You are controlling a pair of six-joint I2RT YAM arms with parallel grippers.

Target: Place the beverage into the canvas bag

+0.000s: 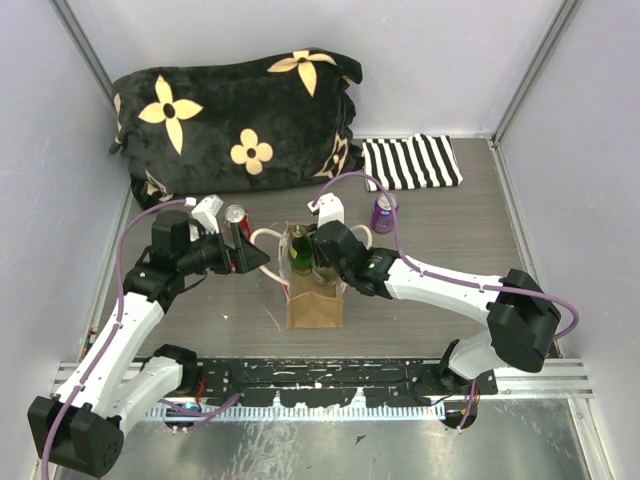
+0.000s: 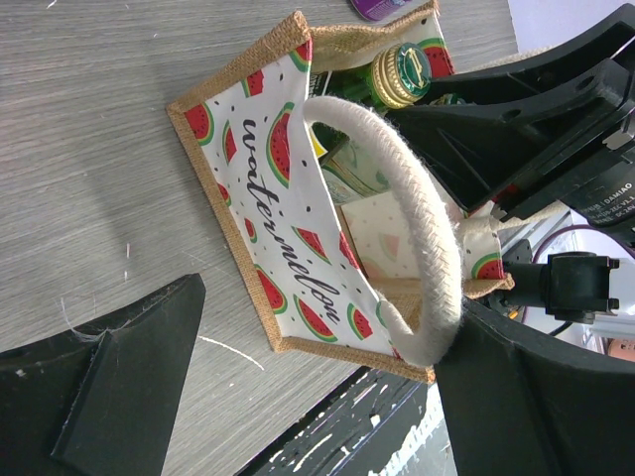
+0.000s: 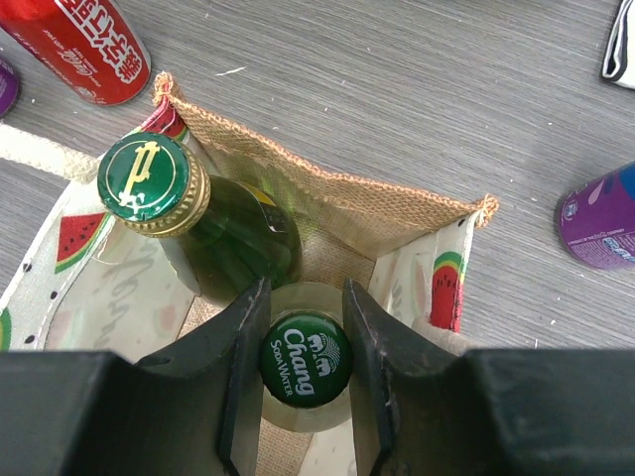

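The canvas bag (image 1: 315, 305) stands upright mid-table, with a watermelon-print panel (image 2: 268, 198) and burlap walls (image 3: 337, 198). A green bottle with a gold-rimmed cap (image 3: 149, 178) stands inside it. My right gripper (image 3: 306, 362) is down in the bag's mouth (image 1: 325, 262), shut on the neck of a green-capped Chang soda water bottle (image 3: 306, 357), which is inside the bag. My left gripper (image 1: 255, 258) is open at the bag's left side. Its jaws stand wide apart (image 2: 317, 327), and a cream rope handle (image 2: 427, 228) lies against one finger.
A red cola can (image 1: 236, 218) stands left of the bag and a purple can (image 1: 384, 212) to its right. A striped cloth (image 1: 410, 162) and a black flowered cushion (image 1: 235, 120) lie at the back. Walls enclose the table.
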